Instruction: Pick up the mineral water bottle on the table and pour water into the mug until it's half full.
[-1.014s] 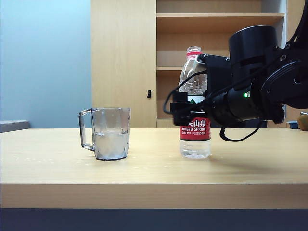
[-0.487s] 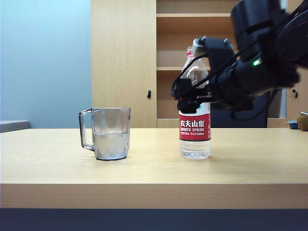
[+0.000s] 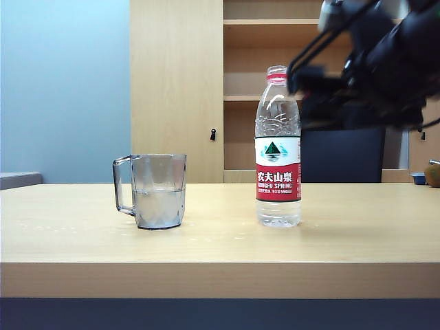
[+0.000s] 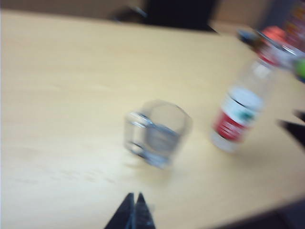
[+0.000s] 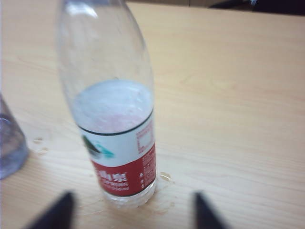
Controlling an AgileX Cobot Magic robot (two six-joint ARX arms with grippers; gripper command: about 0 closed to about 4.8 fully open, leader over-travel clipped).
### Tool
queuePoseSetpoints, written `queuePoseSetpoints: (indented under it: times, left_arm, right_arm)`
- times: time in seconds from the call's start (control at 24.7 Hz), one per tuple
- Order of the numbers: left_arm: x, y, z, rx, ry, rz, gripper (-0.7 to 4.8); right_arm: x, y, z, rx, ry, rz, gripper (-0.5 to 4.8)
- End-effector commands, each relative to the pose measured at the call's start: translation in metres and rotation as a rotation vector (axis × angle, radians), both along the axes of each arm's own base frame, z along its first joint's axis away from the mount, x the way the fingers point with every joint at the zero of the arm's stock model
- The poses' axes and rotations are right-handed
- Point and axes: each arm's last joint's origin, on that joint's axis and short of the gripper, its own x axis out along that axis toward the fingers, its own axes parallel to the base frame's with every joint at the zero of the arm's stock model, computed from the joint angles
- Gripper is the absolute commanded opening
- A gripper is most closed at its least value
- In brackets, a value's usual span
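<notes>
The mineral water bottle point(image 3: 278, 158) stands upright and capless on the table point(image 3: 220, 247), right of the mug point(image 3: 158, 192). The mug holds water point(image 3: 159, 207) to about half its height, and its handle points left. My right arm is a blurred dark shape high at the upper right, clear of the bottle. In the right wrist view my right gripper point(image 5: 133, 217) is open, its fingertips wide apart with the bottle point(image 5: 114, 119) beyond them and nothing between. In the left wrist view my left gripper point(image 4: 135, 198) is shut and empty above the table, short of the mug point(image 4: 157, 133) and bottle point(image 4: 238, 119).
Small water drops point(image 5: 164, 176) lie on the wood by the bottle's base. Behind the table stand a wooden cabinet point(image 3: 175, 89) with shelves and a dark chair back point(image 3: 344, 155). Small objects point(image 3: 432, 175) sit at the far right edge.
My right arm has lifted from label height beside the bottle up and to the right, leaving the bottle standing free. Bottle and mug have not moved.
</notes>
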Motion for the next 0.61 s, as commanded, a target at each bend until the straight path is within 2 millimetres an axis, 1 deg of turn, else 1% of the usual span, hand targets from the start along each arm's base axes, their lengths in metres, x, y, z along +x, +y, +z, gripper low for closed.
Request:
queuePoseSetpoints:
  times: [0.04, 0.08, 0.12, 0.24, 0.32, 0.41, 0.45, 0.49, 0.61]
  left_arm:
    - [-0.014, 0.004, 0.005, 0.018, -0.105, 0.137, -0.06]
    - [-0.019, 0.005, 0.005, 0.020, -0.130, 0.167, -0.06]
    - [-0.025, 0.006, 0.004, 0.019, -0.160, 0.197, -0.06]
    - [-0.037, 0.008, 0.001, -0.019, -0.224, 0.285, -0.06]
    - [-0.036, 0.010, 0.000, -0.020, -0.202, 0.356, -0.06]
    - [-0.034, 0.010, -0.003, -0.019, -0.191, 0.372, -0.06]
    - [-0.031, 0.011, -0.006, -0.015, -0.193, 0.377, -0.06]
    - [-0.029, 0.011, -0.009, -0.015, -0.191, 0.380, -0.06]
    - [-0.019, 0.011, -0.021, -0.014, -0.171, 0.402, -0.06]
  right_arm:
    - [-0.024, -0.004, 0.010, 0.036, -0.058, 0.000, 0.62]
    - [-0.030, -0.004, 0.013, 0.047, -0.071, 0.016, 0.34]
    - [-0.037, -0.005, 0.017, 0.054, -0.077, 0.035, -0.09]
    - [-0.055, -0.008, 0.030, 0.082, -0.104, 0.079, -0.09]
    - [-0.065, -0.009, 0.038, 0.106, -0.130, 0.103, -0.09]
    - [-0.078, -0.013, 0.046, 0.125, -0.156, 0.107, -0.09]
    - [-0.091, -0.015, 0.052, 0.143, -0.175, 0.116, -0.09]
    - [-0.098, -0.020, 0.056, 0.156, -0.190, 0.104, -0.09]
    - [-0.119, -0.027, 0.064, 0.198, -0.214, 0.166, -0.09]
